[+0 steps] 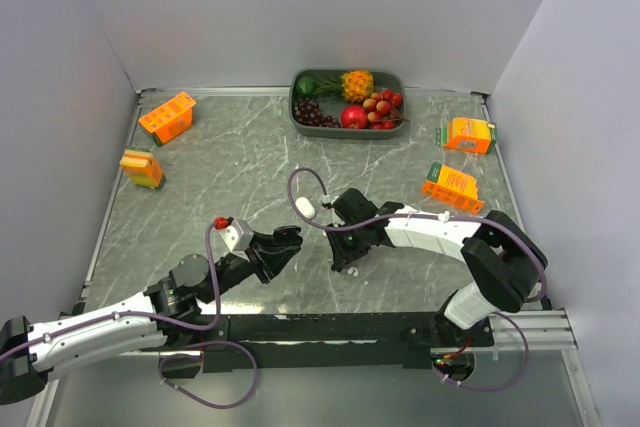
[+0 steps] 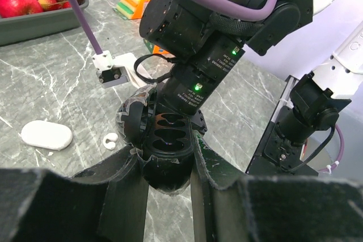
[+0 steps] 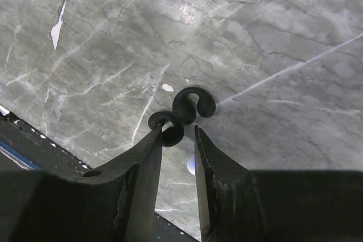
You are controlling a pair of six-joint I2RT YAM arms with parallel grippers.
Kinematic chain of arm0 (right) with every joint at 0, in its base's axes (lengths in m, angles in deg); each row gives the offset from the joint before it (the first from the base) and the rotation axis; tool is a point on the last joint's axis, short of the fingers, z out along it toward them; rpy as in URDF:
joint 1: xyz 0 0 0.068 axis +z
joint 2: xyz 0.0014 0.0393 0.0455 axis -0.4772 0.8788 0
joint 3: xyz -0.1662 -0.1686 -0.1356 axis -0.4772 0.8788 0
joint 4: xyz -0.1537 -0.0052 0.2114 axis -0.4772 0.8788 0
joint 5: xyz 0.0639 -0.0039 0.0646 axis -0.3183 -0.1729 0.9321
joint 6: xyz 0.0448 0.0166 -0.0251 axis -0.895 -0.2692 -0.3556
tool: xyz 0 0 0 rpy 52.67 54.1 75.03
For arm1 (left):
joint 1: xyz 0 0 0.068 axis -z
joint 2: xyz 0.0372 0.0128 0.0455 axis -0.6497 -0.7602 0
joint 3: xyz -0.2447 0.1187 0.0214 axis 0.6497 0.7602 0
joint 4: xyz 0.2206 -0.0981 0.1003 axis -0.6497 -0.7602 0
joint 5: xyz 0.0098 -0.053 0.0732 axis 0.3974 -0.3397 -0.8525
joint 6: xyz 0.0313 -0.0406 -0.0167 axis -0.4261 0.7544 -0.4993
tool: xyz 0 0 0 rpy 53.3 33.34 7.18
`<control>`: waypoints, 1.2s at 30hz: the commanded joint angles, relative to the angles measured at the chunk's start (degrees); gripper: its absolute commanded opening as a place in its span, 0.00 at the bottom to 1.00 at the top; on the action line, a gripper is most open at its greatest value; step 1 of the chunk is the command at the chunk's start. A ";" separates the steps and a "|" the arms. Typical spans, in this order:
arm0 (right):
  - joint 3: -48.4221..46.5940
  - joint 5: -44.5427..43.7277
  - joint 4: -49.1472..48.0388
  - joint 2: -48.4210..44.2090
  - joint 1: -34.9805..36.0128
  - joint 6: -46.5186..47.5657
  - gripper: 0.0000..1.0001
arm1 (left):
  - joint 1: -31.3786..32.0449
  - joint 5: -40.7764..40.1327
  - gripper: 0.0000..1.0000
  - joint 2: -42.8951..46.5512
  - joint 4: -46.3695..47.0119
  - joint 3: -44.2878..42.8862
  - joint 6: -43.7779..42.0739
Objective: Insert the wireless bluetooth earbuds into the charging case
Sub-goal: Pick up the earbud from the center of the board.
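Where the desk [image 1: 250, 167] carries orange cartons [image 1: 455, 185] with print too small to read, the left tool [image 2: 166, 162] clamps the black charging case [image 2: 170, 134], its slots running finger to finger. The right tool [image 3: 177, 131], slightly parted, grips nothing. At its tips, two hooked black earbuds [image 3: 195, 103] lie end to end on a diagonal.

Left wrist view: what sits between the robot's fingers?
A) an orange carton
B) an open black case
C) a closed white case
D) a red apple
B: the left fingers pinch an open black charging case, while the white case lies apart on the table.
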State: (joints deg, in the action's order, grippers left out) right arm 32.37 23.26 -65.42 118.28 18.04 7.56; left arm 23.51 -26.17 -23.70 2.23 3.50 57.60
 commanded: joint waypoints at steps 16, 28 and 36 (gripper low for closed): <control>1.11 0.82 -2.07 1.31 1.09 0.20 0.27 | 0.48 0.29 0.01 -0.29 1.94 -0.24 1.00; 1.02 1.53 0.74 -5.62 1.09 0.02 0.00 | 0.57 0.12 0.01 -0.29 1.85 -0.42 0.92; -2.67 1.44 7.51 -19.60 1.09 0.64 0.00 | 0.48 -0.06 0.01 -0.12 3.61 -0.16 1.01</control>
State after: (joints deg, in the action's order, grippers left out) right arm 33.39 24.55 -61.36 106.61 18.63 7.58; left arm 23.71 -26.14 -23.90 2.29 3.50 58.06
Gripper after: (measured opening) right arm 0.164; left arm 0.339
